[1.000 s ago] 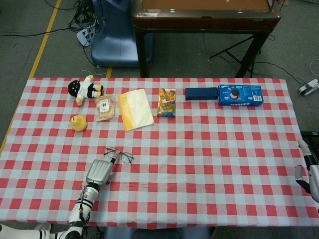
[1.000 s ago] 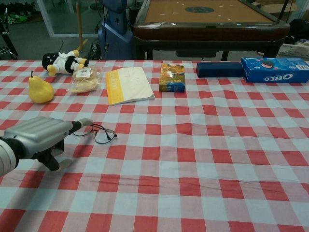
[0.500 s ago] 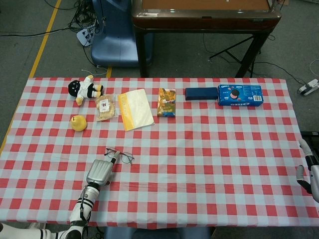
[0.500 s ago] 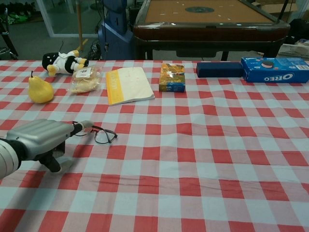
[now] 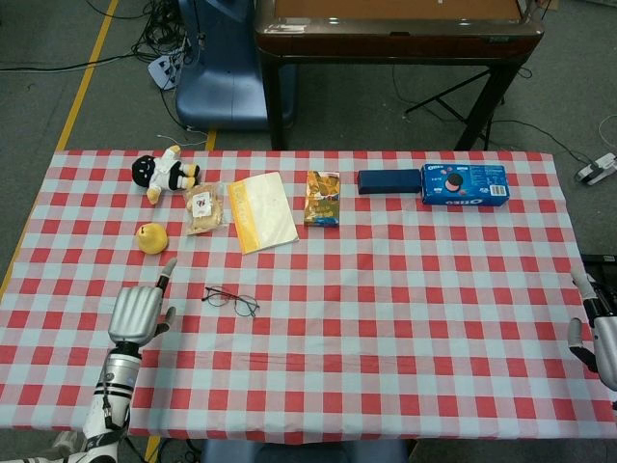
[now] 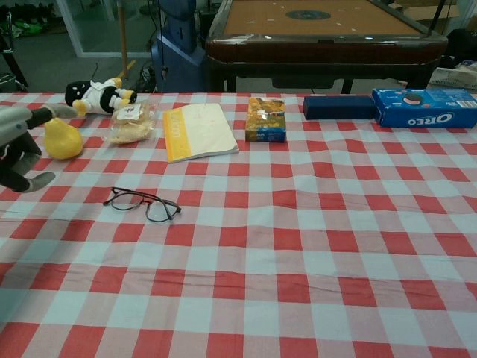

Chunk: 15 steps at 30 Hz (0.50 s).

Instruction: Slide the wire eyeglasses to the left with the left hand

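On the table (image 5: pixel 405 289): 1 wire eyeglasses (image 5: pixel 231 300).

Left hand (image 5: pixel 138 311) raised above the table, holding nothing, one finger pointing forward — right hand (image 5: pixel 600 333) at the far right edge, fingers loosely apart, holding nothing

The left hand (image 6: pixel 19 145) is cut off by the chest view's left edge, its wrist out of frame. The right hand (image 5: pixel 600 323) sits half past the head view's right edge, its fingers too small to read. The pear (image 6: pixel 62 139) is partly hidden behind the left hand.
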Each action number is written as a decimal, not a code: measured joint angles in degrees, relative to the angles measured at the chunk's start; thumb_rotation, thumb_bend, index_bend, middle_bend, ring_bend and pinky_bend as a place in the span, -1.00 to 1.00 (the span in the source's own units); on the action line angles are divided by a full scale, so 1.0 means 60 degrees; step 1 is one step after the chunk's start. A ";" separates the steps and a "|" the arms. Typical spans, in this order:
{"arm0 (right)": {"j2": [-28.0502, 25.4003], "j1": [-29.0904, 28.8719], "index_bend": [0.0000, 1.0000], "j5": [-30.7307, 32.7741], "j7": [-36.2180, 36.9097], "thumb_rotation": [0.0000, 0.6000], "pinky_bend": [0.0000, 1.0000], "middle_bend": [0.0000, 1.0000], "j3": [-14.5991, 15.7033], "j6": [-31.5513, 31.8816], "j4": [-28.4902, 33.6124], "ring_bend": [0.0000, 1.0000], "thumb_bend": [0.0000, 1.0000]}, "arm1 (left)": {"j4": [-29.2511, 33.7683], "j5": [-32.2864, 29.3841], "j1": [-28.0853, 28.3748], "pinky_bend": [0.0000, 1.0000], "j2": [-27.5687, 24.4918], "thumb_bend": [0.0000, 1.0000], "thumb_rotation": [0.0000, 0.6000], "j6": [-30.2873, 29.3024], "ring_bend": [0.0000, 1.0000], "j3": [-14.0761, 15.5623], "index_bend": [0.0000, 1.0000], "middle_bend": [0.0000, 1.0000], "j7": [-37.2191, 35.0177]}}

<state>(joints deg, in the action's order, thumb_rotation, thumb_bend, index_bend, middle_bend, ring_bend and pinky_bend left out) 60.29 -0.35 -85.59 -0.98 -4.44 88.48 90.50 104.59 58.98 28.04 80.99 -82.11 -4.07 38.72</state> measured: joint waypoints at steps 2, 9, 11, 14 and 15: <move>0.0008 -0.0040 -1.00 -0.0016 0.0010 1.00 -0.65 -0.56 0.0022 -0.0092 -0.0012 -0.65 0.19 | 0.0022 0.0192 -0.0258 0.36 -0.0252 -0.20 1.00 -0.0314 -0.05 -0.0005 -1.00 -0.08 -0.0268; 0.0073 -0.0311 -1.00 -0.0326 0.0164 1.00 -0.65 -0.56 0.0184 -0.0535 -0.0068 -0.65 0.19 | -0.0168 0.0840 -0.1265 -0.37 -0.0904 -0.20 1.00 -0.1161 -0.66 0.0158 -1.00 -0.71 -0.1329; 0.0090 -0.0410 -1.00 -0.0452 0.0265 1.00 -0.65 -0.56 0.0220 -0.0623 -0.0055 -0.65 0.19 | -0.0317 0.1067 -0.1499 -0.47 -0.0960 -0.20 1.00 -0.1355 -0.70 0.0242 -1.00 -0.74 -0.1536; 0.0145 -0.0528 -1.00 -0.0519 0.0294 1.00 -0.65 -0.56 0.0224 -0.0710 -0.0059 -0.65 0.19 | -0.0537 0.1474 -0.1884 -0.52 -0.1049 -0.20 1.00 -0.1636 -0.71 0.0453 -1.00 -0.76 -0.1865; 0.0157 -0.0552 -1.00 -0.0528 0.0289 1.00 -0.65 -0.56 0.0221 -0.0729 -0.0057 -0.65 0.19 | -0.0580 0.1627 -0.2038 -0.53 -0.1090 -0.21 1.00 -0.1751 -0.71 0.0540 -1.00 -0.76 -0.1962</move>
<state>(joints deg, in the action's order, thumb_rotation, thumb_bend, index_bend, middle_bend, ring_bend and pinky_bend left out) 61.23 -3.66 -88.75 0.75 -3.11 84.11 90.16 101.11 68.74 15.81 74.45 -92.62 -0.83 26.94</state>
